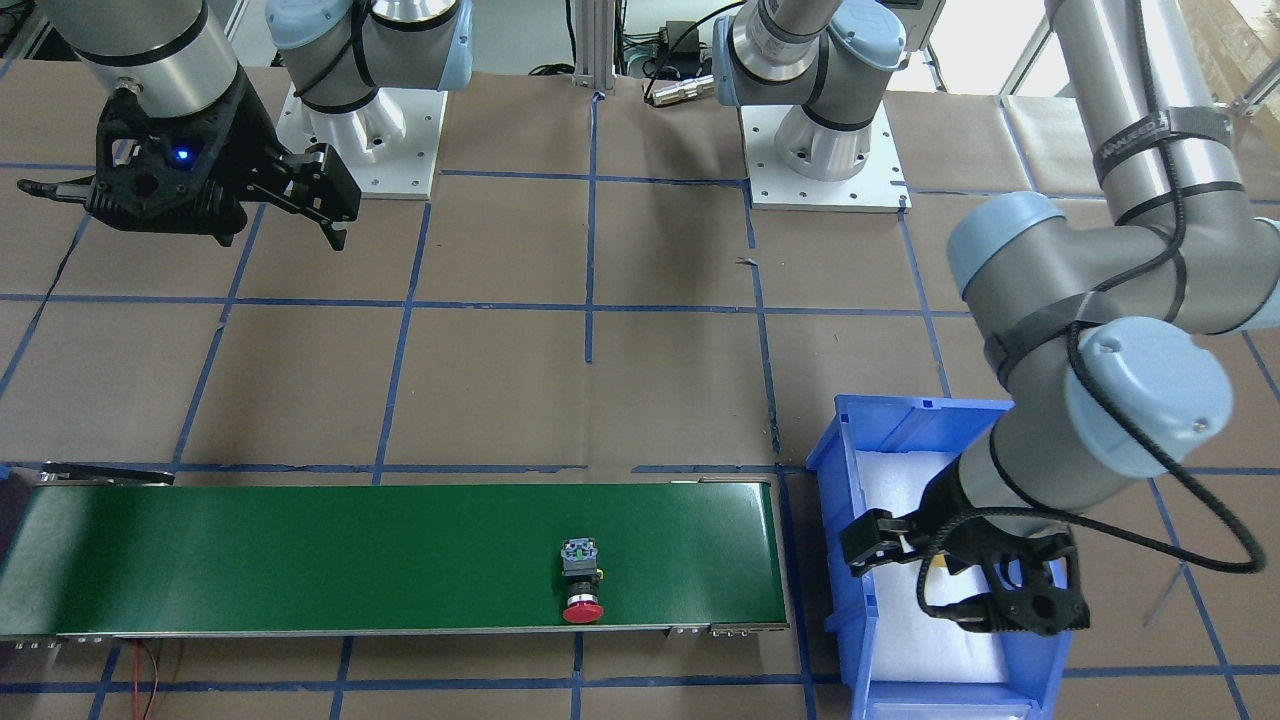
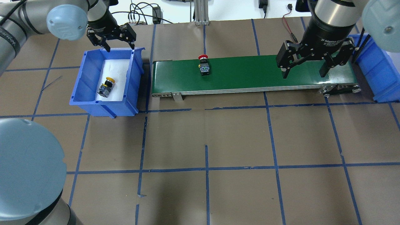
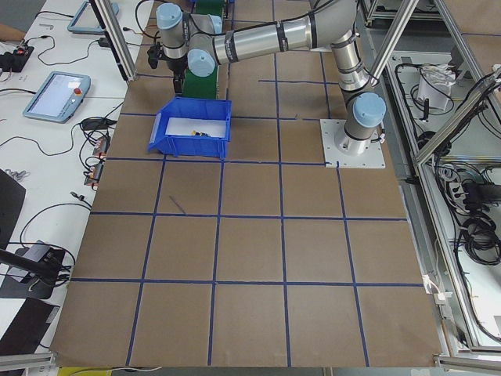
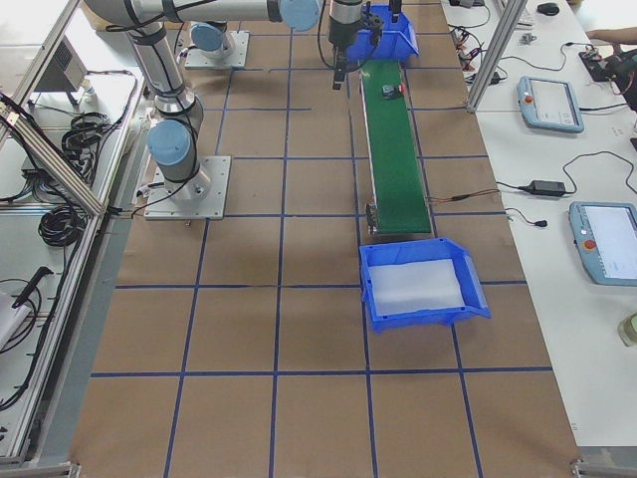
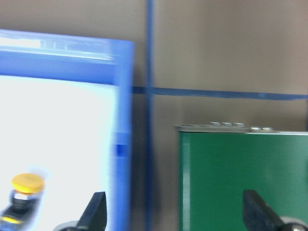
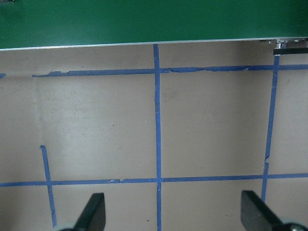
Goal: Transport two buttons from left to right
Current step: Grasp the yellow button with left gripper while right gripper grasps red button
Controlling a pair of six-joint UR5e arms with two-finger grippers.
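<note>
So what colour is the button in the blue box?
The button is yellow-capped, clearest in the overhead view.

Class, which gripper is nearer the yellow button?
Left. The left gripper hovers at the blue bin's edge, close to the yellow button; the right gripper hangs near the conveyor's opposite end.

White print "2F Adaptive" on right hand [image 2: 303, 75] body, rest unclear; arm strap [image 1: 1160, 135] lettering unreadable.
</note>
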